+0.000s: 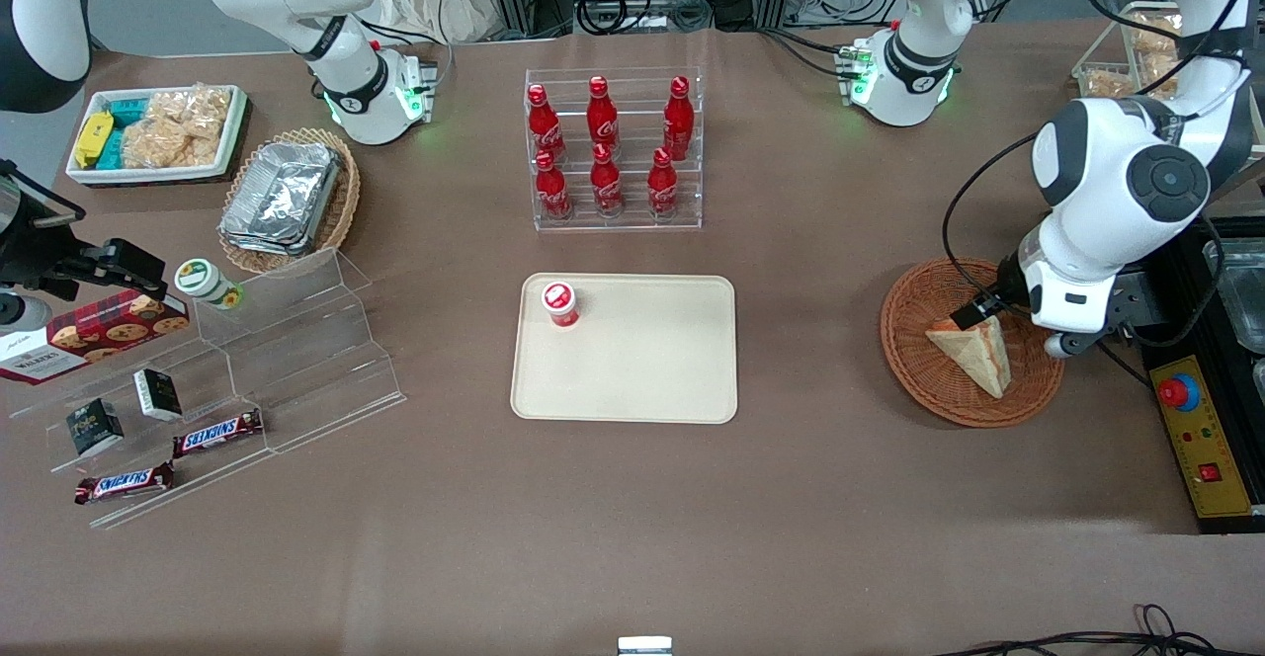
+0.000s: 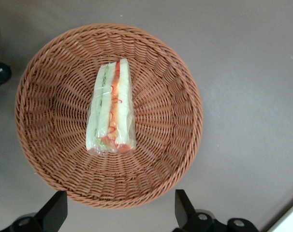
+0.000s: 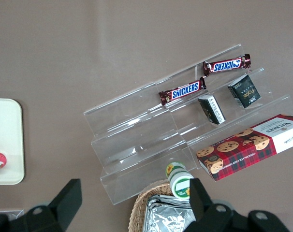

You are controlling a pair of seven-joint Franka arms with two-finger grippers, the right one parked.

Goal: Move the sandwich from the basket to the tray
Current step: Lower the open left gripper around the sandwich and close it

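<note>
- A clear stepped display stand (image 1: 287, 360) sits toward the parked arm's end of the desk (image 1: 632, 528), carrying Snickers bars (image 1: 217, 432), small dark boxes (image 1: 158, 394) and a cookie box (image 1: 94, 332).
- A tan wicker basket of foil containers (image 1: 287, 197) lies farther from the front camera than that stand.
- A rack of red bottles (image 1: 613, 147) stands mid-desk.
- The tray (image 1: 652, 360) lies nearer the front camera than the rack, with one red-capped bottle (image 1: 560, 303) upright in its corner.
- The basket (image 1: 914, 325) rests toward the working arm's end, well apart from the tray.
- The sandwich (image 2: 111, 110) lies inside the basket, wrapped in clear film, filling stripe facing up.
- The gripper (image 2: 120, 212) hangs above the basket with its fingers (image 2: 54, 209) spread wide, gripping nothing and not touching the sandwich.
</note>
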